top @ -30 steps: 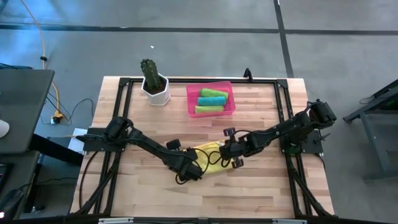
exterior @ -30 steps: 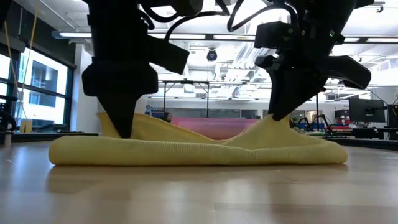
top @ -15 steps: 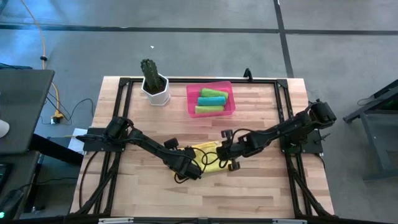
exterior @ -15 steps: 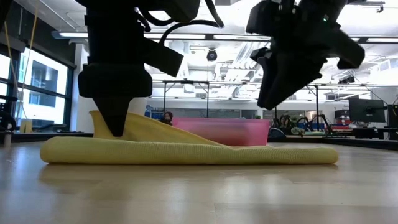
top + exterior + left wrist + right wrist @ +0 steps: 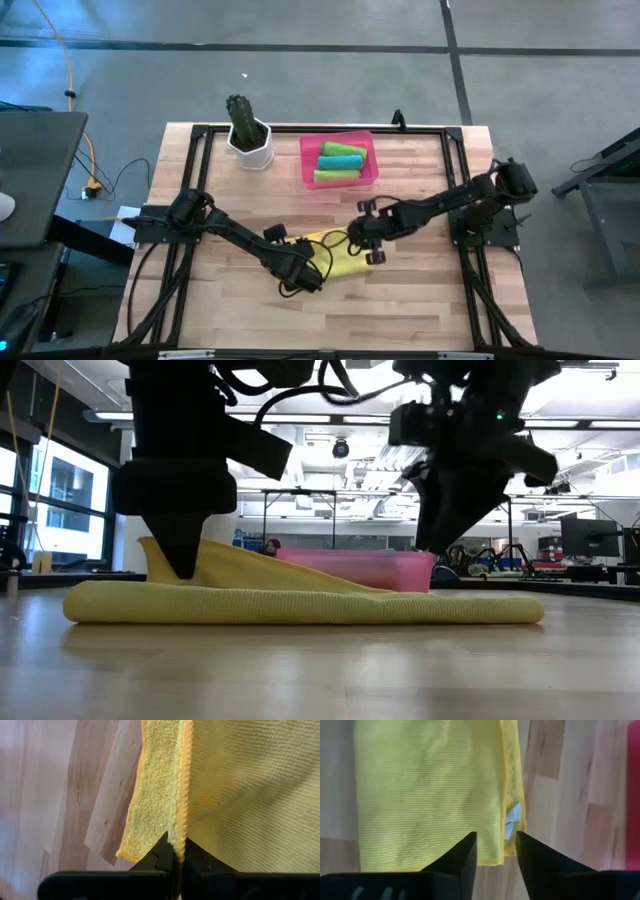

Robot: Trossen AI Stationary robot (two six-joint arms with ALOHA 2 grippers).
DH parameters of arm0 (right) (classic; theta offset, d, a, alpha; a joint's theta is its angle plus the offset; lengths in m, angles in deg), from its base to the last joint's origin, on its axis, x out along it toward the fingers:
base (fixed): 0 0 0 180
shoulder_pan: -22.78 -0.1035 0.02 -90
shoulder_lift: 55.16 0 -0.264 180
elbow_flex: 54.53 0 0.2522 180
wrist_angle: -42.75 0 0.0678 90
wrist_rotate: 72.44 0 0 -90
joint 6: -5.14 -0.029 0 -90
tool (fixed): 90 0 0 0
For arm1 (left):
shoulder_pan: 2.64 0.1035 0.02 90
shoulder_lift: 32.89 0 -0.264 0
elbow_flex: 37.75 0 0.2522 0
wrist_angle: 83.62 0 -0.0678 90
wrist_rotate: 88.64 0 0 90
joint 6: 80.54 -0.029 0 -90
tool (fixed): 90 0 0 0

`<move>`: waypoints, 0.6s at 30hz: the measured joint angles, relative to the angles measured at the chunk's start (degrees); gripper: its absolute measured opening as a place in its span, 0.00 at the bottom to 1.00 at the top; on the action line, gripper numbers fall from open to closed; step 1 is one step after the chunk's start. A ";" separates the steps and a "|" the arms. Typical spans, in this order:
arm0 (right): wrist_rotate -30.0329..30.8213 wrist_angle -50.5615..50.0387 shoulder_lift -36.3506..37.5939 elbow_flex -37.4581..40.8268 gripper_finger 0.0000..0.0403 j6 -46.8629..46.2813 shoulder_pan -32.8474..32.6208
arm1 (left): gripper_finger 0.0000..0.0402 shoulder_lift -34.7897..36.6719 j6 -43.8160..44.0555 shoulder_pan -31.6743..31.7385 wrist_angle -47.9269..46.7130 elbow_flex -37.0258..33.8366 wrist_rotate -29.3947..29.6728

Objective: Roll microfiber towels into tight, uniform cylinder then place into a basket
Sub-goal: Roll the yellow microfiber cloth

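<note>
Two black jointed arms, looping black cables, blunt wedge-shaped fingers point(image 5: 461, 859)

Left hand point(image 5: 177, 861) pinched shut on the hemmed edge of the yellow towel point(image 5: 240, 795), folded cloth lying on the pale wooden table point(image 5: 60, 795)

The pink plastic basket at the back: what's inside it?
The pink plastic basket holds three rolled microfiber towels: lime green, teal, lime green. They cover most of its floor, so anything beneath them cannot be seen.
</note>
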State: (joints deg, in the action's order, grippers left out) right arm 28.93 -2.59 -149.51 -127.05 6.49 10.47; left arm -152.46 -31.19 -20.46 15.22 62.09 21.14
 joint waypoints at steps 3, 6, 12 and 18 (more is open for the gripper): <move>-3.15 -1.06 0.00 0.19 0.36 -1.31 2.67 | 0.00 0.00 0.01 -0.28 0.04 0.00 0.17; -7.25 2.66 0.00 2.70 0.38 -1.05 4.87 | 0.00 0.00 0.02 -0.47 0.05 0.00 0.20; -9.73 8.16 0.00 8.79 0.38 -1.46 6.72 | 0.00 -0.02 0.00 -0.51 0.04 0.00 0.34; -10.49 13.97 0.00 12.78 0.35 -1.36 6.09 | 0.00 -0.02 0.00 -0.47 0.04 0.00 0.37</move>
State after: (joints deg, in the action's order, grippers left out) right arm 18.44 11.39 -149.51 -114.27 5.13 16.56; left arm -152.48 -31.19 -20.93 15.27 62.09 21.51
